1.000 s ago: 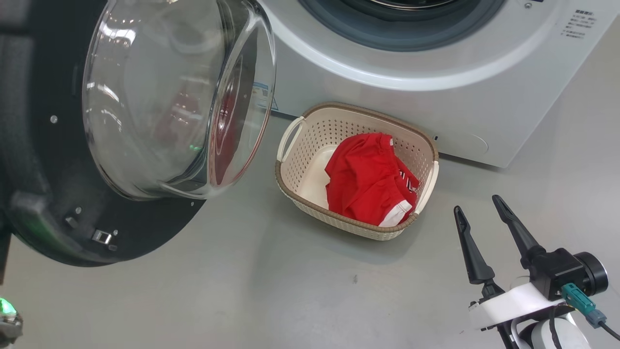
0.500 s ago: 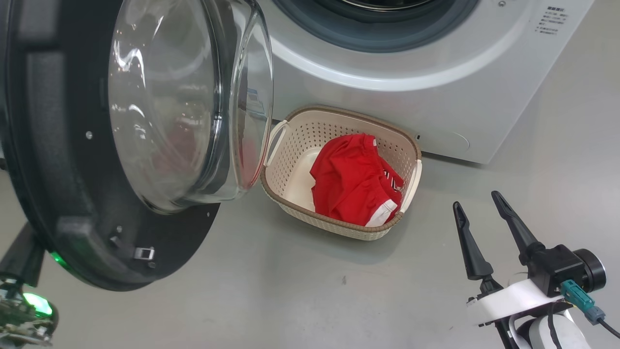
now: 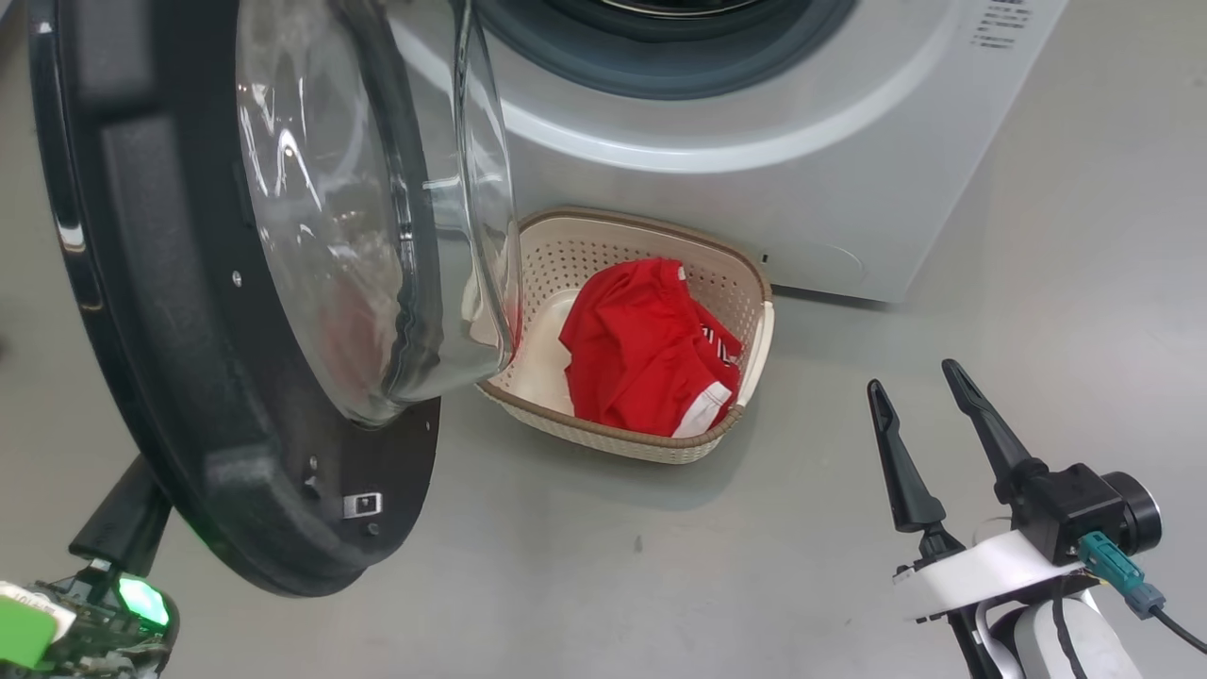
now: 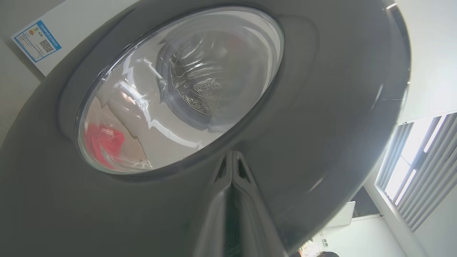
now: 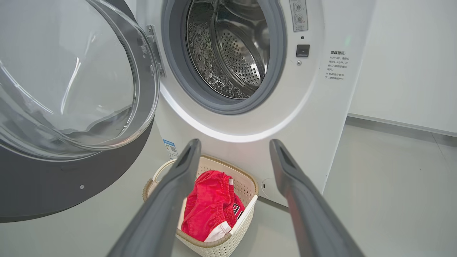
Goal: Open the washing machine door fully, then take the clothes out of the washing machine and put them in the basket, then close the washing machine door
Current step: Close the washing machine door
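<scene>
The washing machine door (image 3: 189,377) stands ajar at the left, its clear glass bowl (image 3: 377,236) overlapping the basket's left end. My left gripper (image 4: 232,154) is shut, its tips pressed on the door's black outer face (image 4: 321,107); one of its dark fingers (image 3: 123,519) shows behind the door's lower edge. The cream basket (image 3: 651,226) sits on the floor against the white washing machine (image 3: 754,179), with red clothes (image 3: 632,349) inside. My right gripper (image 3: 911,374) hovers open and empty, right of the basket. The right wrist view shows the bare steel drum (image 5: 232,46), basket (image 5: 228,246), clothes (image 5: 207,210), gripper (image 5: 234,141).
Grey floor (image 3: 660,566) spreads in front of the machine and to its right. A blue label sticker (image 5: 170,148) sits low on the machine front. A white wall with a baseboard (image 5: 392,125) runs at the right. A window with blinds (image 4: 417,167) lies behind the door.
The head camera has shifted, sliding the scene left. The door has swung toward the machine, its bowl now more edge-on, and my left finger has come into view behind it. The right gripper stays open.
</scene>
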Robot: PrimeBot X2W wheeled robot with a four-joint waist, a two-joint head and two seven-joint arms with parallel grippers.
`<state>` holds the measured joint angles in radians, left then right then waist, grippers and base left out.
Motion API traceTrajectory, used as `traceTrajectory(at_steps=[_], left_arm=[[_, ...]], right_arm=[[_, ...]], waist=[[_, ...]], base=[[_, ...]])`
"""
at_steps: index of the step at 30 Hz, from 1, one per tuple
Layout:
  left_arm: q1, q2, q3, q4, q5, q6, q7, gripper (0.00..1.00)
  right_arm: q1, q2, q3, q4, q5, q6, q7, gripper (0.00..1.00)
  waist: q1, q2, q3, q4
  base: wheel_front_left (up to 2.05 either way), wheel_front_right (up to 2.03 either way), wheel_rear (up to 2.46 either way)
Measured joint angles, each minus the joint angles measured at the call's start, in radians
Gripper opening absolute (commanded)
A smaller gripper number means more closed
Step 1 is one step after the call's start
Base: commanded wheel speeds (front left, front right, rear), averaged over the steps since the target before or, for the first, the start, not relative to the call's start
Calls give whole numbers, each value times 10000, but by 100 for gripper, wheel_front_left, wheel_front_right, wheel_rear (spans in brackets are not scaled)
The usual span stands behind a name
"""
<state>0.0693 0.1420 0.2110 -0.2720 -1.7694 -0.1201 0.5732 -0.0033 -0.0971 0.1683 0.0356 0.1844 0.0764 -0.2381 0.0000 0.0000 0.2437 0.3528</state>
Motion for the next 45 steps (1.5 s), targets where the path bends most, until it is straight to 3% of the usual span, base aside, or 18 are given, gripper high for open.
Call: traceTrajectory(at_steps=[10, 26, 45], left_arm=[[224, -150, -247, -261, 155, 0, 253, 0], [237, -481, -466, -268, 550, 0, 284, 0], [-859, -775, -905, 830, 723, 0, -15, 0]], right_arm=[[-169, 138, 144, 136, 90, 2, -52, 100], [-389, 353, 353, 512, 360, -15, -65, 100], [-736, 408, 454, 614, 621, -13, -140, 100]], waist=[[0, 0, -63, -783], [0, 0, -117, -2620], [0, 0, 146, -4384]], base=[[0, 0, 0], [0, 0, 0], [0, 0, 0]])
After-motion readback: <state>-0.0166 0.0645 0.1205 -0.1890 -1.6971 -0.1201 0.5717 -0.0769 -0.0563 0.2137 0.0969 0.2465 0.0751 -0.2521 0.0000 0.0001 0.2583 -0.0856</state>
